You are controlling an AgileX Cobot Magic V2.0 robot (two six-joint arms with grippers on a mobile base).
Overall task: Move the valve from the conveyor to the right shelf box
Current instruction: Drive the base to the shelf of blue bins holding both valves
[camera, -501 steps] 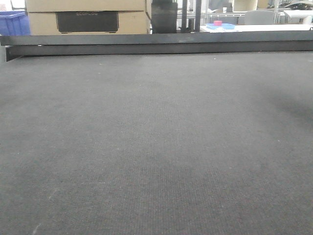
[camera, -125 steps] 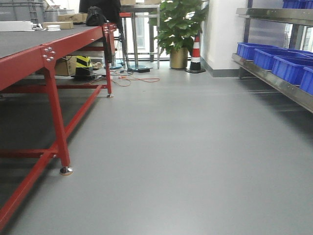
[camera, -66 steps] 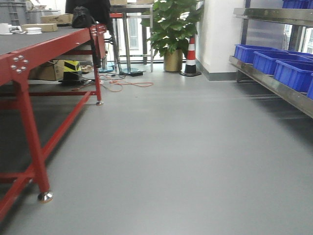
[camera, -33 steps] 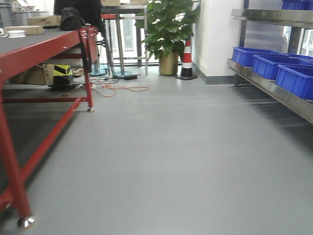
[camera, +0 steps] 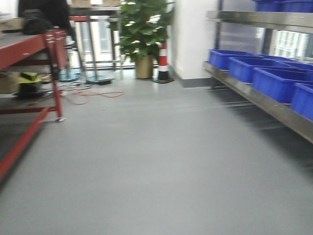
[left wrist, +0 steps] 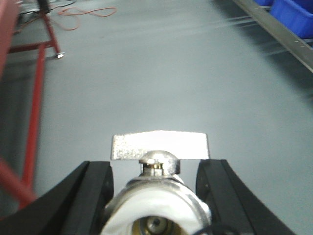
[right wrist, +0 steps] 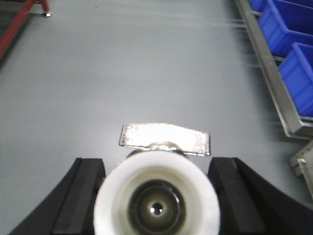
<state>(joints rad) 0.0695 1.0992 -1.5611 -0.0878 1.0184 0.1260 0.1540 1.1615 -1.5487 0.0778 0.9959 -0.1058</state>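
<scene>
While left hand (left wrist: 156, 169) and right hand (right wrist: 156, 166) each clamp a valve (left wrist: 159, 147), a jolt en route to the shelf (camera: 259, 102) could shake one loose.

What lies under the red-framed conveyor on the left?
Under the conveyor, a yellow object and a brown box show, both blurred. The conveyor's top and the picture edge hide the rest.

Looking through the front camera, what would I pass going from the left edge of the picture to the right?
Red table frame → potted plant → striped traffic cone → white wall corner → blue boxes lined up on the metal shelf.
</scene>
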